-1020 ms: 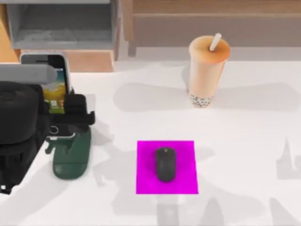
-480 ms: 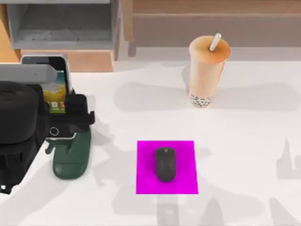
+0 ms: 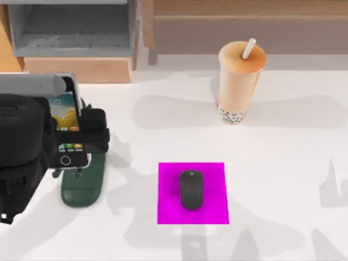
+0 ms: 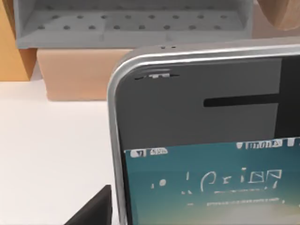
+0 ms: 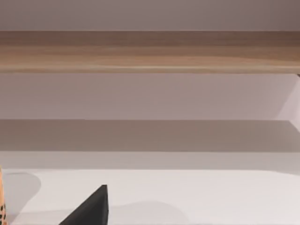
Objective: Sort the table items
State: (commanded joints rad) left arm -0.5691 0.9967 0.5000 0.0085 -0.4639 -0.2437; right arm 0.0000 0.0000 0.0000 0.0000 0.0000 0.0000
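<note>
At nine o'clock on the white table (image 3: 283, 163), the left gripper (image 3: 70, 133) clasps the silver-edged smartphone (image 3: 69, 128) with its colourful icon screen above the dark green stand (image 3: 81, 185); the right gripper's fingers cannot be told.

Mouse (image 3: 191, 188) on mat (image 3: 168, 209); phone (image 3: 69, 130) far left, cup (image 3: 239, 84) behind

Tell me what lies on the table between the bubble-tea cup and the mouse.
Nothing: in the top view only bare white table separates the bubble-tea cup from the mouse, which sits on a magenta mat.
</note>
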